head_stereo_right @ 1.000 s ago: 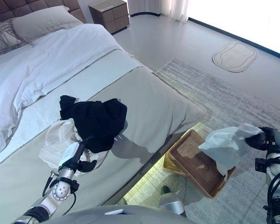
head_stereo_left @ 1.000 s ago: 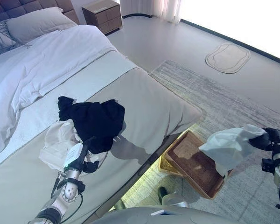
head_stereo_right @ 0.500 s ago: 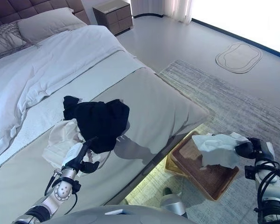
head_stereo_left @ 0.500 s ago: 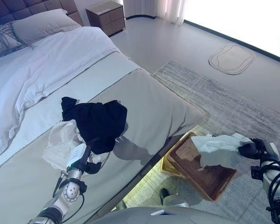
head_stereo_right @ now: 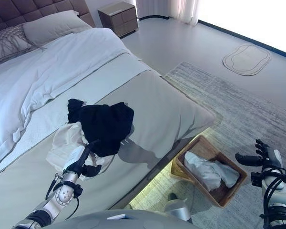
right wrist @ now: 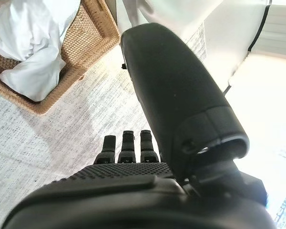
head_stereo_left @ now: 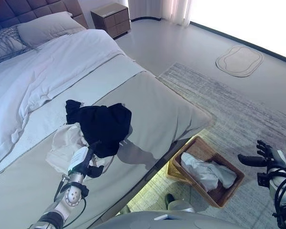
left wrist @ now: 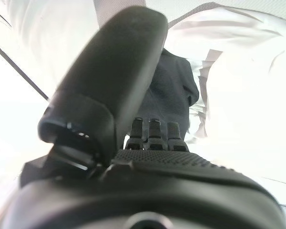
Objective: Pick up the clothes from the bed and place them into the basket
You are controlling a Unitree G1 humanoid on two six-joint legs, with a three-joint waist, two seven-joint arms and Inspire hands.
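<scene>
While my right hand [head_stereo_right: 257,156] hangs over the rug, just beside the basket, its fingers are spread straight and hold nothing; thumb out toward the basket.

Item: left hand [head_stereo_left: 84,162]. Hovers over the bed near its foot-side edge, fingers extended and relaxed, tips above the hem of the dark garment, clasping nothing.

Item: white garment [head_stereo_right: 210,173], one. Lies crumpled inside the basket, its long axis running along the basket's length, one end toward the bed, the other toward the far corner. In my right wrist view it bunches against one wall.

Item: basket [head_stereo_left: 226,192], wicker, rectangular, brown. Stands on the rug at the bedside, one end partly tucked toward the lit gap under the bed.

Item: black garment [head_stereo_left: 102,125], one. Heaped on the bed's beige cover, long axis roughly across the bed, a narrow tail pointing toward the headboard side.

Item: pale garment [head_stereo_left: 64,145], one. Bunched on the bed, touching and partly under the black one, beside my left hand.

Item: bed [head_stereo_left: 162,105], beige cover, white duvet [head_stereo_left: 47,67] pulled back, pillows [head_stereo_left: 43,28] at the head.

Item: nightstand [head_stereo_left: 112,14], beyond the bed. Small oval mat [head_stereo_left: 239,60] on the floor, well apart.

Labels or writing: none that I can read.
</scene>
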